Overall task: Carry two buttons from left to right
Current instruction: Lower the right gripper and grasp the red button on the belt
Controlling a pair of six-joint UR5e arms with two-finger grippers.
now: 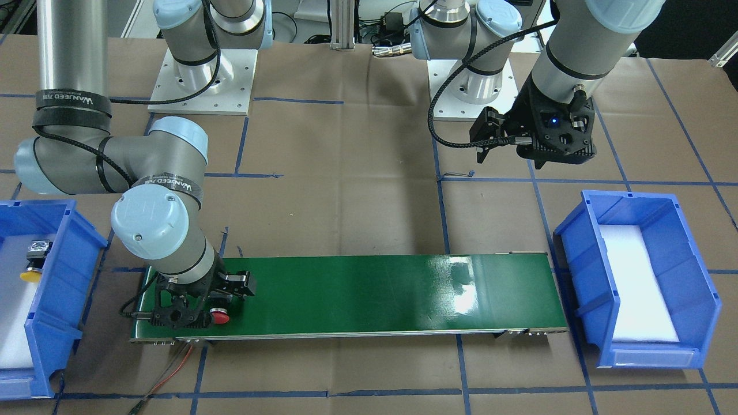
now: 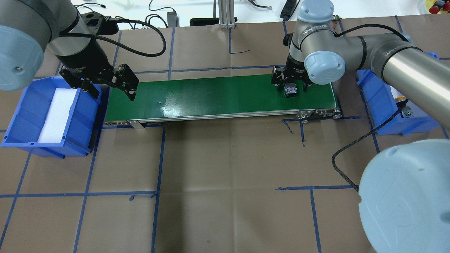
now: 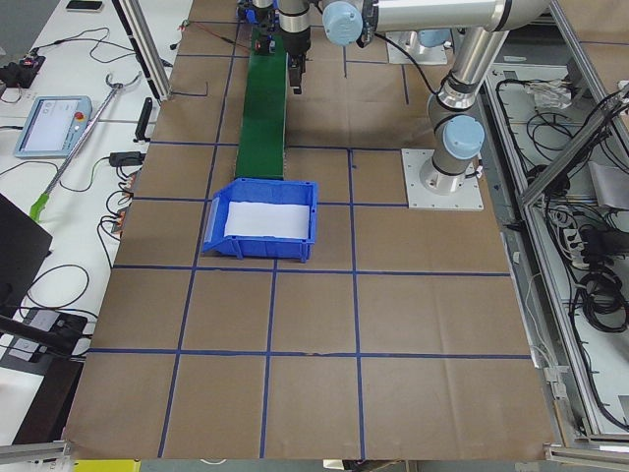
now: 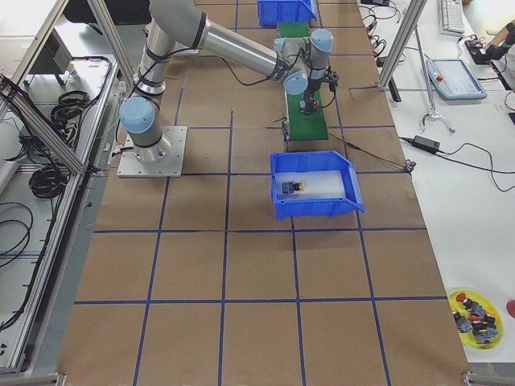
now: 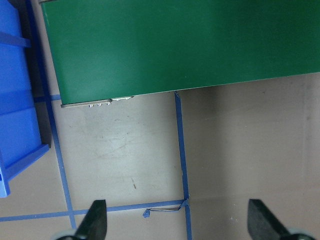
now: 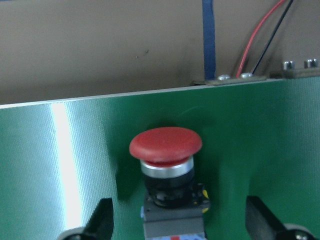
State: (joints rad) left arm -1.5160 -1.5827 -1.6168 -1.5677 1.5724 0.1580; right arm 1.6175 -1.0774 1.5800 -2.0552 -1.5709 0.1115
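The red button (image 6: 166, 145) lies on its side on the green conveyor belt (image 2: 218, 95), at the end on my right; it also shows in the overhead view (image 2: 290, 91) and the front view (image 1: 219, 315). My right gripper (image 6: 181, 220) is open, low over the belt, with one finger on each side of the red button and not touching it. The yellow button (image 1: 33, 262) lies on its side in the blue bin (image 2: 418, 123) on my right. My left gripper (image 2: 112, 92) is open and empty, hovering over the table beside the belt's other end.
A second blue bin (image 2: 21, 119) with a white foam liner stands at the belt's left end and holds nothing. Red and black wires (image 6: 260, 40) run off the belt's right end. A yellow plate (image 4: 475, 310) with several spare buttons sits far off the table.
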